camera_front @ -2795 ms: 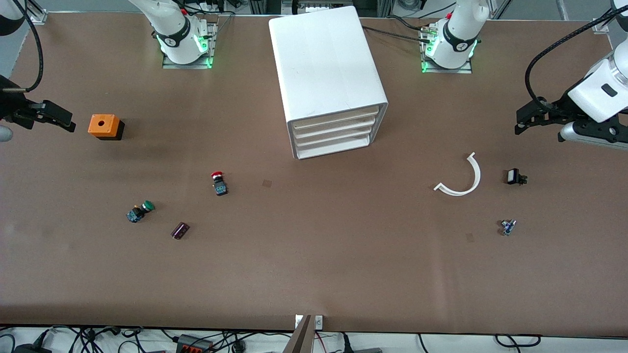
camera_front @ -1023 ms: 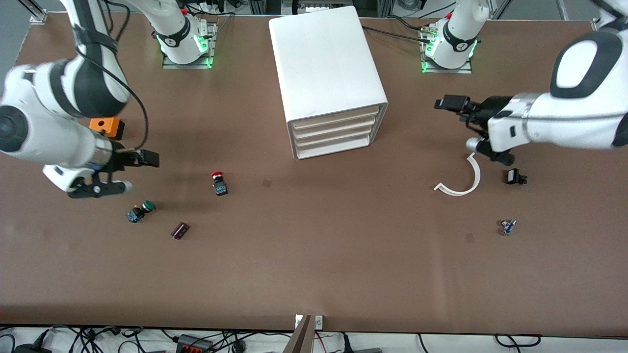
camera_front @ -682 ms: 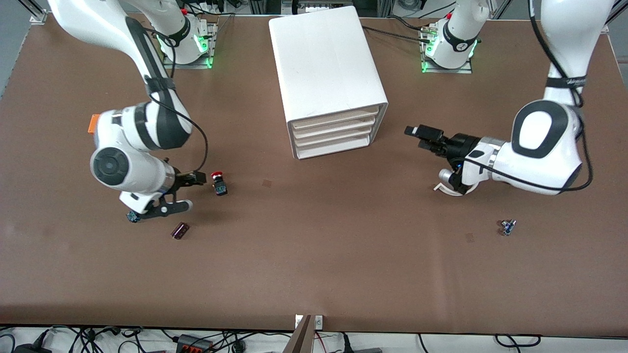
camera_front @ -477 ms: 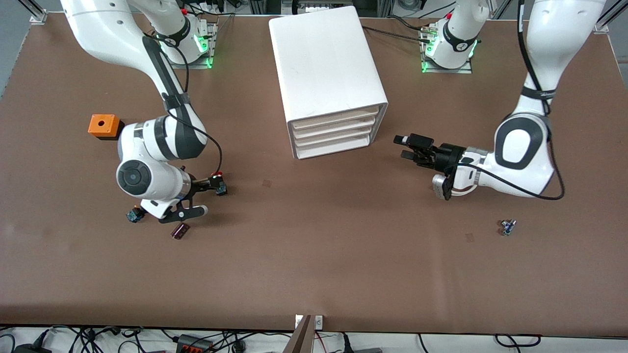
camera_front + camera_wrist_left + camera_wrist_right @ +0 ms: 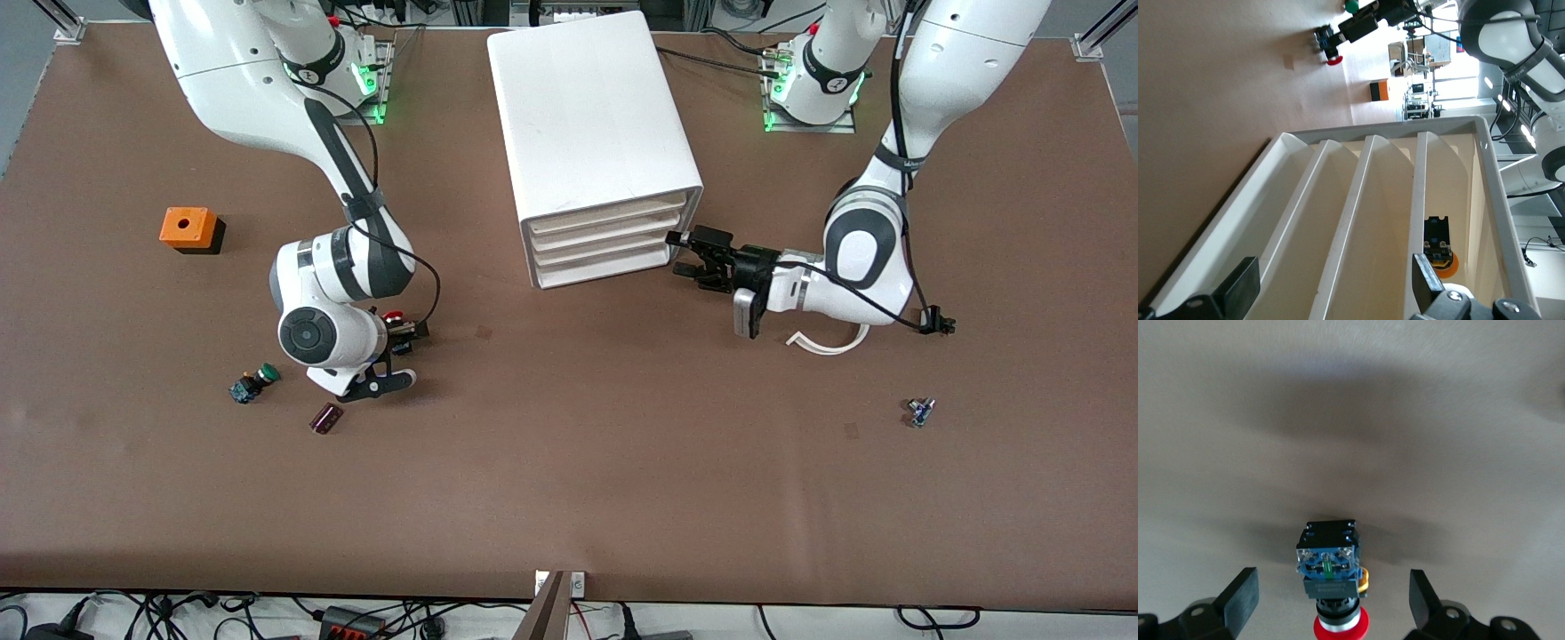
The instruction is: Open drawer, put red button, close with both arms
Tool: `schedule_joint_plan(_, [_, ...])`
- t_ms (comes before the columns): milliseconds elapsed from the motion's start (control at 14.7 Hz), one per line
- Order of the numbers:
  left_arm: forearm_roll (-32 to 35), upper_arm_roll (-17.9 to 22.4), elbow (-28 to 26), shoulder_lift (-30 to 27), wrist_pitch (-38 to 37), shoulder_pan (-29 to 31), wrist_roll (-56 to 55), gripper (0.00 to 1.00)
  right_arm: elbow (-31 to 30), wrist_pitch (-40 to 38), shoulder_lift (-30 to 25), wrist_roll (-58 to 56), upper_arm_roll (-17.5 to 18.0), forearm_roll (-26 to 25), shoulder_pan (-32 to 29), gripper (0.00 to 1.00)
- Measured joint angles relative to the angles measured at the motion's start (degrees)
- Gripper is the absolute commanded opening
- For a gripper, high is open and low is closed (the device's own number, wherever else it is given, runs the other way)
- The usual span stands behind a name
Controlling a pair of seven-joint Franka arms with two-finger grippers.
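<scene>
The red button [image 5: 392, 315] lies on the table, nearer the front camera than the white drawer cabinet [image 5: 587, 107] and toward the right arm's end. My right gripper [image 5: 407, 336] is open and low around it. In the right wrist view the button [image 5: 1331, 570] lies between the open fingers [image 5: 1239, 595], untouched. My left gripper [image 5: 692, 253] is open, right in front of the cabinet's shut drawers [image 5: 605, 240], at their edge toward the left arm's end. In the left wrist view the drawer fronts [image 5: 1371, 220] fill the space between the spread fingers [image 5: 1239, 288].
An orange box [image 5: 188, 228], a green-capped button [image 5: 253, 382] and a dark small cylinder [image 5: 326, 417] lie toward the right arm's end. A white curved strip [image 5: 836, 342], a small black part [image 5: 938, 326] and a small blue part [image 5: 921, 412] lie toward the left arm's end.
Both arms have swung in from the table's ends. My right gripper has come down around the red button. My left gripper has come down to the drawer fronts.
</scene>
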Motion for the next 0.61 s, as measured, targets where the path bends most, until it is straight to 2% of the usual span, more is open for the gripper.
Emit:
schedule_joint_plan(68, [0.00,-0.05,-0.19,0.02,0.53,-0.54,1.29,0.86,0.00,-0.03,0.25,0.00,0.00,0.00,0.32,0.99])
schedule_joint_plan(205, [-0.01,-0.05,-0.79,0.44,1.66,-1.03,5.13,0.75,-0.16,-0.15,0.52,-0.04,0.00,0.00,0.69,0.79])
schedule_joint_plan(273, [-0.35,-0.06,-1.11,0.85,1.74,-1.16,6.37,0.73,-0.43,-0.18,0.55,-0.15,-0.03,0.00,0.69,0.64])
schedule_joint_plan(341, [-1.51,-0.15,-1.60,1.22,1.76,-1.22,7.17,0.70,-0.73,-0.20,0.56,-0.29,-0.15,0.00,0.67,0.41])
schedule_joint_plan(409, [-2.78,-0.38,-2.12,1.48,1.77,-1.27,7.98,0.55,-0.99,-0.22,0.56,-0.49,-0.24,0.00,0.61,0.26])
schedule_joint_plan(477, [-3.57,-0.73,-2.46,1.66,1.79,-1.34,8.43,0.44,-1.15,-0.23,0.57,-0.65,-0.28,0.00,0.55,0.14])
schedule_joint_plan(614, [-4.00,-1.19,-2.65,1.76,1.83,-1.66,8.64,0.44,-1.14,-0.23,0.55,-0.76,-0.31,0.00,0.52,0.00])
